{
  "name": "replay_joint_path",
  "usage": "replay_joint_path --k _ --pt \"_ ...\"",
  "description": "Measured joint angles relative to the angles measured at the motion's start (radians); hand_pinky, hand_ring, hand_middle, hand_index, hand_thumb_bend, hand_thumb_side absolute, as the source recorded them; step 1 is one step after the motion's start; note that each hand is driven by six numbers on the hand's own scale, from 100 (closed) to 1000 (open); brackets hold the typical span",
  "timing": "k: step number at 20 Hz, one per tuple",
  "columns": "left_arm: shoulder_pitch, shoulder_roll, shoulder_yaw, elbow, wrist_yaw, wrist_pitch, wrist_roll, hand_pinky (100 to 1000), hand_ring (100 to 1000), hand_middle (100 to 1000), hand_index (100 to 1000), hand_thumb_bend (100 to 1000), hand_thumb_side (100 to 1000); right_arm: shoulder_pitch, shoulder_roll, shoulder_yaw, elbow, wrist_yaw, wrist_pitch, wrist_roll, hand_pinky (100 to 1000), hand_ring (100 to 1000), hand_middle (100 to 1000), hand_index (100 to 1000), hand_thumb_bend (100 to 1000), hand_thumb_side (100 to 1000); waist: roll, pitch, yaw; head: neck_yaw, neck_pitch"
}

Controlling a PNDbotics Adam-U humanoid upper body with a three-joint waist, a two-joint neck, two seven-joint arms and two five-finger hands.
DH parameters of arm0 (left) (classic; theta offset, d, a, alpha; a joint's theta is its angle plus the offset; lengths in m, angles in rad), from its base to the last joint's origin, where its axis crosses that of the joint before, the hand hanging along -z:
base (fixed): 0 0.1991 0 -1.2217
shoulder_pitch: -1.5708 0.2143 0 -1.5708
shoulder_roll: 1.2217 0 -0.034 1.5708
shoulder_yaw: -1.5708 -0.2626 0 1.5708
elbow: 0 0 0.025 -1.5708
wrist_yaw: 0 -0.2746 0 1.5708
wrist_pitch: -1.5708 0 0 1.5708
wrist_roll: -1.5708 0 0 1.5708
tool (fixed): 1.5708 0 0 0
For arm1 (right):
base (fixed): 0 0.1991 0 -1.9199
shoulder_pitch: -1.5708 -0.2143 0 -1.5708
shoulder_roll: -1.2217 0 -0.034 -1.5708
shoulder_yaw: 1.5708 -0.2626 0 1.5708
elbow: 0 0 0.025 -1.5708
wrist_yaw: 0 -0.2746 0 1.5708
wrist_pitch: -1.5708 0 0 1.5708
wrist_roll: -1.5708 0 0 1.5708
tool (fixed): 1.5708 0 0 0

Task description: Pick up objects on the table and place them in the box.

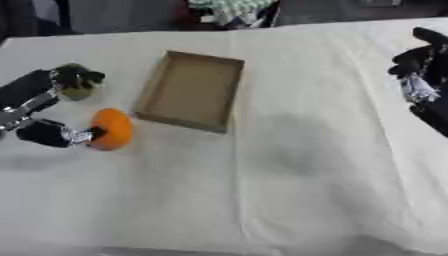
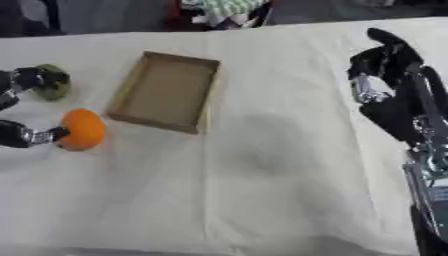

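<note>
An orange (image 1: pixel 113 129) lies on the white cloth, left of a shallow cardboard box (image 1: pixel 191 89) with nothing in it. Behind the orange sits a small dark green thing (image 1: pixel 77 92). My left hand (image 1: pixel 31 99) comes in from the left edge and is spread wide. Its thumb tip (image 1: pixel 83 135) touches the orange's left side, and its fingers (image 1: pixel 79 76) rest over the top of the green thing. My right hand (image 2: pixel 382 64) hangs above the table's right side with relaxed fingers, holding nothing, far from the box.
The white cloth (image 1: pixel 289 190) covers the whole table, with wide bare room in front of and right of the box. Past the far edge lies a dark floor with a green-and-white checked cloth (image 1: pixel 233 8).
</note>
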Motion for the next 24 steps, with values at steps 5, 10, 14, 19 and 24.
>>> replay_joint_path --k 5,10,14,19,24 --pt "-0.071 -0.014 -0.037 0.101 -0.085 0.005 0.002 732 770 807 952 503 522 0.0 0.0 0.0 0.0 0.0 0.0 0.001 743 631 618 913 100 461 -0.001 0.0 -0.002 0.002 0.0" --pt "-0.128 -0.047 -0.072 0.197 -0.16 -0.005 0.006 728 771 807 952 510 531 0.0 0.0 0.006 0.0 0.0 -0.001 0.002 743 631 618 913 100 461 -0.002 0.0 -0.003 0.003 0.0" --pt "-0.156 -0.065 -0.091 0.257 -0.205 -0.022 0.001 701 743 774 934 477 481 0.0 0.0 0.006 0.001 0.0 -0.001 0.002 743 630 618 913 100 460 -0.004 0.0 -0.005 0.004 0.0" --pt "-0.17 -0.072 -0.099 0.299 -0.244 -0.037 0.01 618 535 548 763 249 232 0.0 0.0 0.006 0.002 0.0 -0.001 0.002 743 630 618 913 100 459 -0.004 0.0 -0.006 0.004 0.0" --pt "-0.171 -0.072 -0.091 0.291 -0.23 -0.025 0.06 520 382 365 577 150 152 0.0 0.0 0.006 0.006 0.0 -0.001 0.002 743 630 618 914 100 459 -0.004 0.0 -0.005 0.004 0.0"
